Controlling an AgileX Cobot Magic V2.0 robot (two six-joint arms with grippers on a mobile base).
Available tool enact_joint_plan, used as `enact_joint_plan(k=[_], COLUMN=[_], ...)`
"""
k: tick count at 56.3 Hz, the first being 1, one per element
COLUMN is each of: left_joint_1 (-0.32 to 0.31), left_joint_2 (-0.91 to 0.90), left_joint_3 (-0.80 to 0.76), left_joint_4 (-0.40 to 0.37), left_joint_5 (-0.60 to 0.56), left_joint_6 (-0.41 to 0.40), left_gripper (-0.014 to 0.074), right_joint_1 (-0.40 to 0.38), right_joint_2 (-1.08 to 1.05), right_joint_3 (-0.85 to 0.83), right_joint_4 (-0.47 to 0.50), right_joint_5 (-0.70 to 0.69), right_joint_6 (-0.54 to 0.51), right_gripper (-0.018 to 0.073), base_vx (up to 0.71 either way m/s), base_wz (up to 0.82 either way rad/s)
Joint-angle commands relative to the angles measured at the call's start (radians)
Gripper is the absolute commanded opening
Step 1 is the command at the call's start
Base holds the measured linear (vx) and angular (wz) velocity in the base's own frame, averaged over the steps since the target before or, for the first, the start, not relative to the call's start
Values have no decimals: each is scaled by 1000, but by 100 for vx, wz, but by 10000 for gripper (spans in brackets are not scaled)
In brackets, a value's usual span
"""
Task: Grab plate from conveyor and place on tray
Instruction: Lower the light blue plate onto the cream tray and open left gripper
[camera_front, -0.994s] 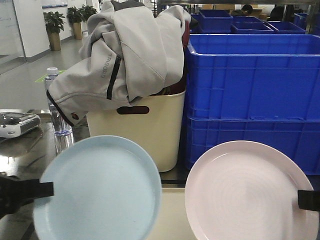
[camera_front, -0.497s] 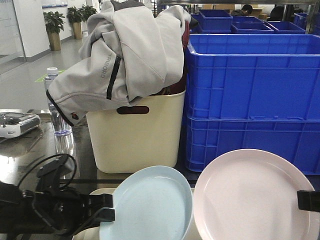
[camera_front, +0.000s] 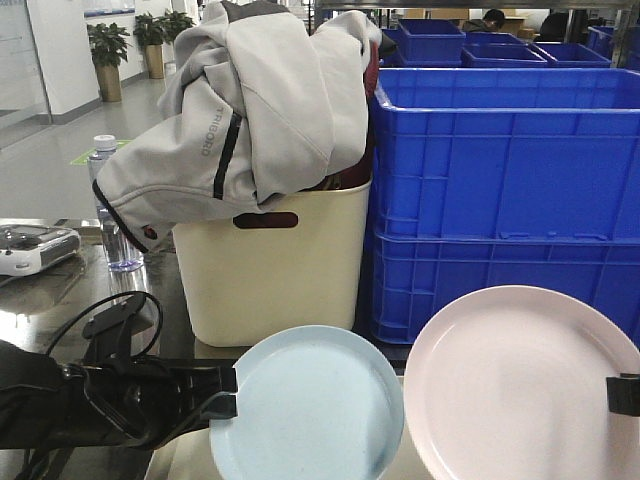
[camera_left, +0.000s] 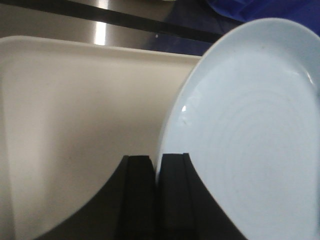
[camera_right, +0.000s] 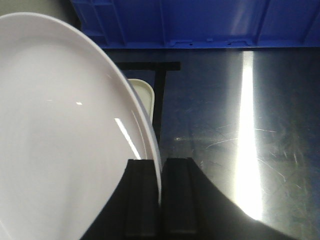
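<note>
Half a second ago the blue plate (camera_front: 305, 405) stood more steeply tilted; now its face looks rounder and the left end effector (camera_front: 222, 392) sits a little higher at its left rim. A second ago that plate was far out to the left and much closer to the camera. The pink plate (camera_front: 520, 385) has drifted slightly right over the same second.

We count two plates, one blue and one pink, two end effectors, one tray (camera_left: 65, 110), one cream bin (camera_front: 270, 270), one bottle (camera_front: 110, 210), one white handset (camera_front: 35, 248), and at least two stacked blue crates (camera_front: 500, 150) with more behind them.

The left end effector (camera_left: 156, 162) is pressed together on the blue plate's rim, and the plate fans out up and to the right of its fingers (camera_left: 137, 190). The tray lies beyond and to the left of those fingers, its floor bare where we can see it.

The right end effector (camera_right: 161, 167) pinches the pink plate (camera_right: 65, 130) by its edge, and the plate spreads left of it, held above the steel tabletop (camera_right: 225, 125). A corner of the tray (camera_right: 142, 92) peeks out just ahead of this end effector, past the plate's rim.

The bin holds a grey jacket (camera_front: 270, 110) that spills over its rim. We cannot tell what is in the crates.
</note>
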Motion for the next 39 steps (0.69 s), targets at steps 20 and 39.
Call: enact_joint_plan(k=[20,39], left_joint_1=[-6,-6], left_joint_2=[47,42], left_joint_3=[-34,-36], left_joint_4=[-73,-77], left_joint_5=[37,96], left_joint_6=[8,35], left_gripper=[146,439], right_joint_1=[-3,-3], right_joint_2=[-12,-12], right_joint_3=[-31,-31], right_joint_4=[17,20], right_joint_5=[-80,-87], right_joint_6=[8,12], right_gripper=[-10,-10], base_vx=[0,0], base_wz=[0,0])
